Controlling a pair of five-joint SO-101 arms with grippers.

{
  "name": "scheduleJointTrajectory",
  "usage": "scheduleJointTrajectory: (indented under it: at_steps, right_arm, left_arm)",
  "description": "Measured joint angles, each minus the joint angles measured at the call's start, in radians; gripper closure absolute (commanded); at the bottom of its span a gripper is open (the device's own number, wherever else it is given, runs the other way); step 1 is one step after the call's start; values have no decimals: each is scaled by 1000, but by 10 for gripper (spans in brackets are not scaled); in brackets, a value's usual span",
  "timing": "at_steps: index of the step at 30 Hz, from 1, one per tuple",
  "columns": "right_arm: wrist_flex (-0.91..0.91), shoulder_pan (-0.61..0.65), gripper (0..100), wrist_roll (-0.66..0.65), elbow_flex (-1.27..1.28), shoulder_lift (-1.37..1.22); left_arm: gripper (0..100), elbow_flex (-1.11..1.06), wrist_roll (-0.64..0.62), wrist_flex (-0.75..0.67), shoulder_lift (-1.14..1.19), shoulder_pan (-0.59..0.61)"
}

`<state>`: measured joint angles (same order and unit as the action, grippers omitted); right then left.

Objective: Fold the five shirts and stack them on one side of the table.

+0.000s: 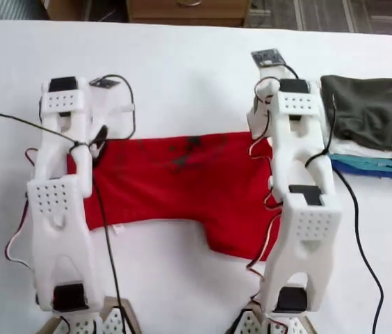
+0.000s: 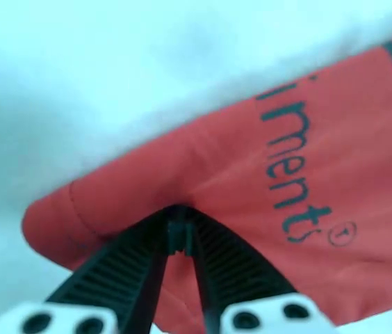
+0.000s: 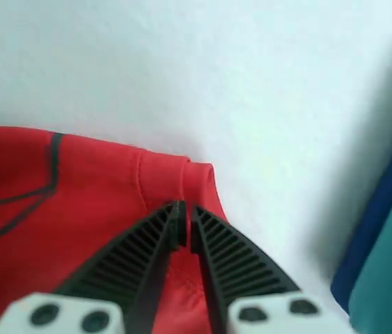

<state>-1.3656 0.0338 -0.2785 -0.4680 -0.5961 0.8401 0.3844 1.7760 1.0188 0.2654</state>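
Red shirt (image 1: 182, 181), one, lies flat mid-counter (image 1: 182, 69) between two arms. Left gripper (image 2: 178, 233) and right gripper (image 3: 182, 226) each pinch a far corner. Four folded shirts (image 1: 373, 118) are stacked beside the right arm.

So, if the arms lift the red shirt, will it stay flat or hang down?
Probably it hangs: the red shirt puckers where the left end effector pinches it, so it seems floppy. With the right end effector at the other end, the middle would likely sag. It looks thin, so probably light.
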Motion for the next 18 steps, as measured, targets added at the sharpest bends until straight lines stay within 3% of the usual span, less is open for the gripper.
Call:
scheduleJointTrajectory:
  at_steps: [5, 11, 18]
  right_arm:
    - [-74, 0, 978, 0, -2, 132]
    - [-180, 38, 977, 0, 69, 270]
    - [94, 80, 978, -54, 597, 592]
  left_arm:
    - [973, -133, 23, -2, -153, 17]
    - [973, -451, 98, -14, -537, 35]
    - [974, -1022, 130, -287, -988, 37]
